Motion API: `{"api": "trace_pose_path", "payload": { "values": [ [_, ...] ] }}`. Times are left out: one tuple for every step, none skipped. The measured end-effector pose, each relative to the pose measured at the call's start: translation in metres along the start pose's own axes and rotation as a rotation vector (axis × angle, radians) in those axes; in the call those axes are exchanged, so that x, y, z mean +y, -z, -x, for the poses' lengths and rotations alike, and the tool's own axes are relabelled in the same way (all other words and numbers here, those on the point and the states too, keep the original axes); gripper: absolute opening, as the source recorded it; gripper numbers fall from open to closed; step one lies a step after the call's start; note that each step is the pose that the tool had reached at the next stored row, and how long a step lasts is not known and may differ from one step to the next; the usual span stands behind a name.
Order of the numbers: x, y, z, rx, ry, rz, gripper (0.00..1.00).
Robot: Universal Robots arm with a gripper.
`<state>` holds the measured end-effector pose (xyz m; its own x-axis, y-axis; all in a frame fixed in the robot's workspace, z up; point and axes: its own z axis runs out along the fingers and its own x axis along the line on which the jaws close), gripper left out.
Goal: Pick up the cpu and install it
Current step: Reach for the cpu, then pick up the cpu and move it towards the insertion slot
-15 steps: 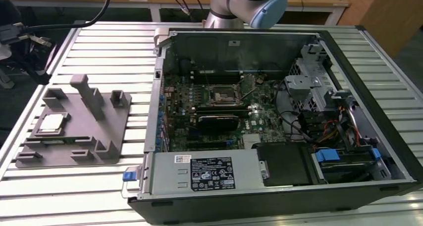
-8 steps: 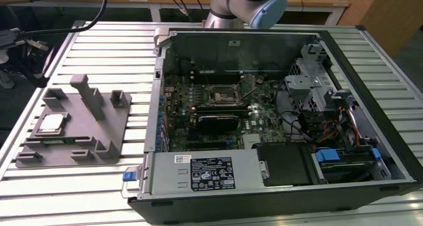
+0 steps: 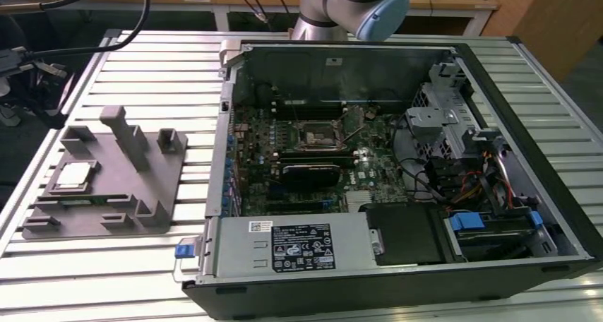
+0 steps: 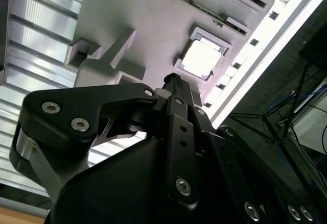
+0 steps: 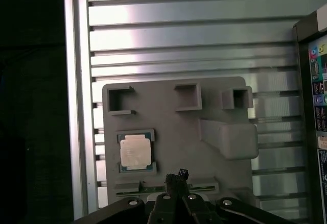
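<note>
gripper [image 5: 177, 174] up close, my fingertips [image 5: 180, 173] pressed together, pinching nothing. i hover above the grey fixture [image 5: 168, 127] on the slatted table [image 5: 179, 35]; the cpu [image 5: 136, 151] lies flat in its square recess there, shiny side up, near my tips but apart.

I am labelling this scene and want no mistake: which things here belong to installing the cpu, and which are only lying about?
Belong to the job: cpu, resting in the grey holder; motherboard socket; gripper, near the cpu.
Only lying about: power supply; drive cage; black block on the motherboard; cables at the exterior view's left.
</note>
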<state>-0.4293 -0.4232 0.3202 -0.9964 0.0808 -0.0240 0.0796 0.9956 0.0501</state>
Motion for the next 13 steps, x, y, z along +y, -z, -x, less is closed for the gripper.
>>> {"api": "trace_pose_path", "payload": {
  "values": [
    [-0.0004, -0.0007, -0.0006, 0.0, 0.0, -0.0001, 0.11],
    [-0.0008, -0.0014, -0.0013, 0.0, 0.0, 0.0, 0.11],
    [-0.0011, -0.0021, -0.0019, -0.0001, 0.0, 0.0, 0.11],
    [-0.0015, -0.0026, -0.0025, 0.0001, 0.0, -0.0001, 0.11],
    [-0.0016, -0.0031, -0.0029, -0.0001, 0.0, 0.0001, 0.11],
    [-0.0016, -0.0032, -0.003, -0.0001, 0.0, 0.0, 0.11],
    [-0.0016, -0.0032, -0.0031, 0.0, 0.0, 0.0, 0.11],
    [-0.0016, -0.0031, -0.0031, 0.0001, 0.0, -0.0001, 0.11],
    [-0.0017, -0.0032, -0.0033, 0.0, 0.0, 0.0, 0.11],
    [-0.0017, -0.0032, -0.0034, 0.0, 0.0, -0.0001, 0.11],
    [-0.0017, -0.0032, -0.0034, 0.0001, 0.0, -0.0001, 0.11],
    [-0.0017, -0.0032, -0.0034, 0.0, 0.0, 0.0, 0.11],
    [-0.0017, -0.0032, -0.0034, 0.0, 0.0, 0.0, 0.11]
  ]
}}
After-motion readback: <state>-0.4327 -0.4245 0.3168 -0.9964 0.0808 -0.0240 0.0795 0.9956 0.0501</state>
